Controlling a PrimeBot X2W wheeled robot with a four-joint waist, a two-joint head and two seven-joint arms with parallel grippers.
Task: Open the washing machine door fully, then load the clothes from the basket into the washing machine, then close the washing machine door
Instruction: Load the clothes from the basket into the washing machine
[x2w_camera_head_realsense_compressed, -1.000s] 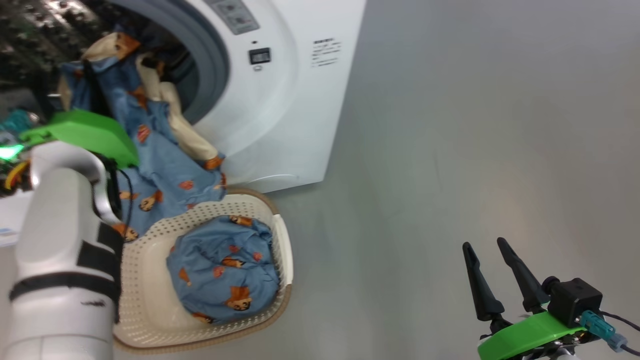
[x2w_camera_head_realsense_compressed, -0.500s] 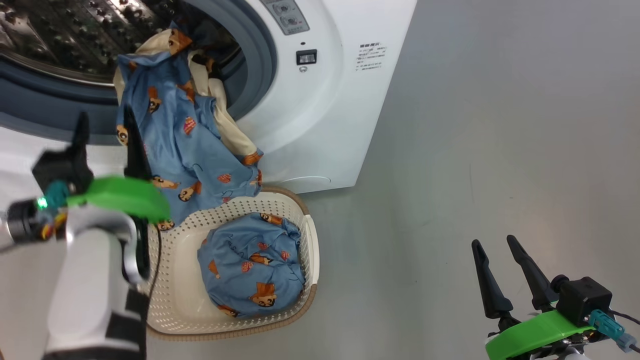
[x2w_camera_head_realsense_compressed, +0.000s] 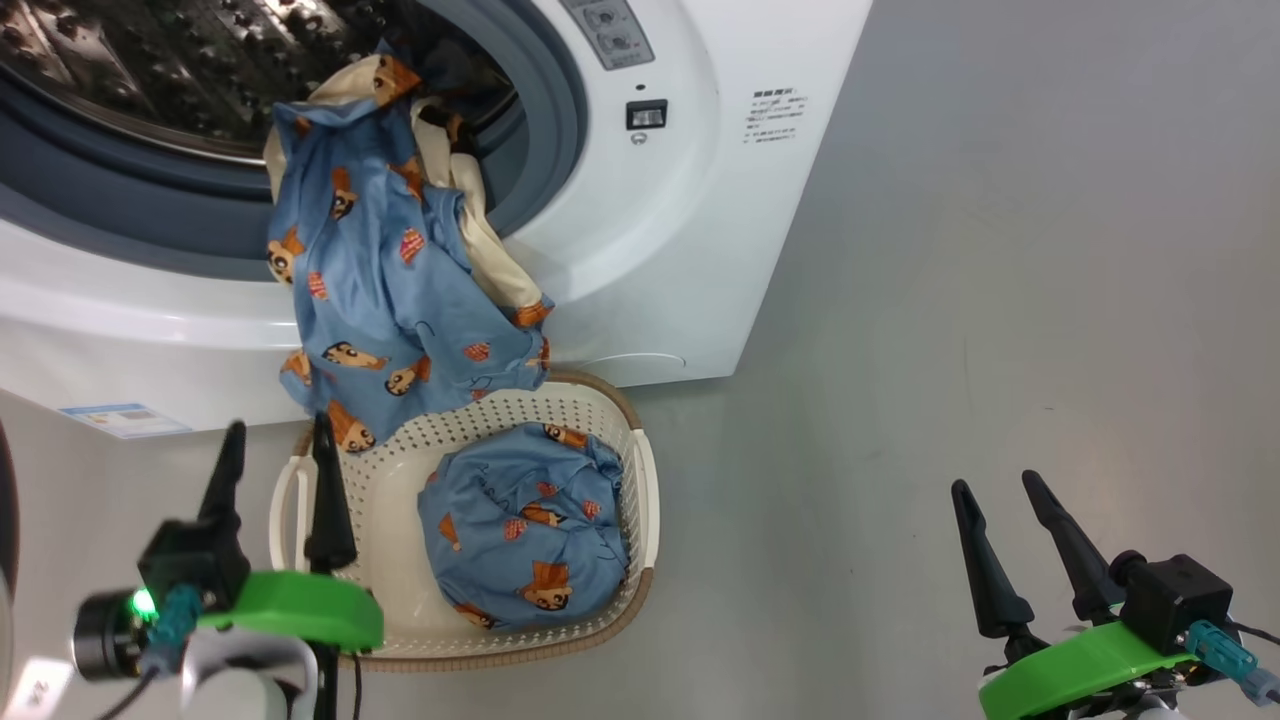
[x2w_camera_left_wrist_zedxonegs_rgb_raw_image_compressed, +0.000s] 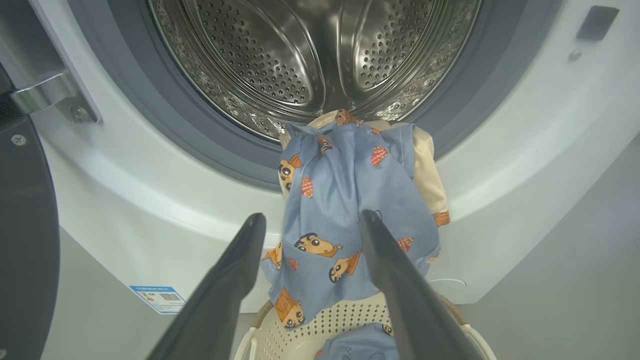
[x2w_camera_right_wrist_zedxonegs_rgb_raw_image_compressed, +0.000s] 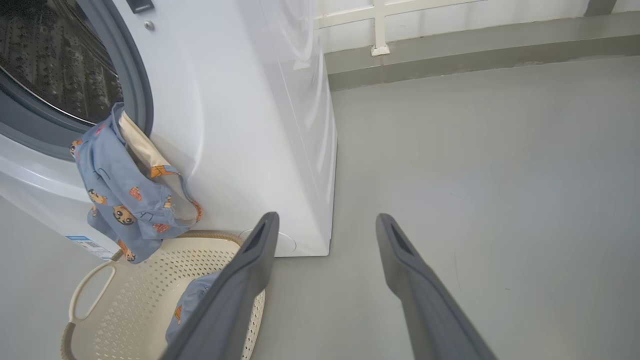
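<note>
The washing machine (x2w_camera_head_realsense_compressed: 650, 250) stands open, its steel drum (x2w_camera_left_wrist_zedxonegs_rgb_raw_image_compressed: 310, 50) bare inside. Its black door (x2w_camera_left_wrist_zedxonegs_rgb_raw_image_compressed: 22, 250) is swung out at the left, edge-on. One piece of the clothes (x2w_camera_head_realsense_compressed: 390, 290), blue with a cream part, hangs from the drum mouth over the grey seal, its hem reaching the basket (x2w_camera_head_realsense_compressed: 640, 500). A second blue bundle (x2w_camera_head_realsense_compressed: 525, 540) lies in the basket. My left gripper (x2w_camera_head_realsense_compressed: 278, 423) is open and empty, low by the basket's left handle, pointing at the hanging garment (x2w_camera_left_wrist_zedxonegs_rgb_raw_image_compressed: 345, 220). My right gripper (x2w_camera_head_realsense_compressed: 995, 482) is open over bare floor.
Grey floor (x2w_camera_head_realsense_compressed: 1000, 250) stretches right of the machine. A low kerb and white railing (x2w_camera_right_wrist_zedxonegs_rgb_raw_image_compressed: 380, 30) run behind it. A blue label (x2w_camera_head_realsense_compressed: 125, 420) sits at the washer's lower left corner. The basket (x2w_camera_right_wrist_zedxonegs_rgb_raw_image_compressed: 100, 310) stands right against the washer's front.
My left arm has drawn back from the drum mouth to low beside the basket, leaving the garment draped over the seal. The head camera has shifted. The right gripper has stayed put.
</note>
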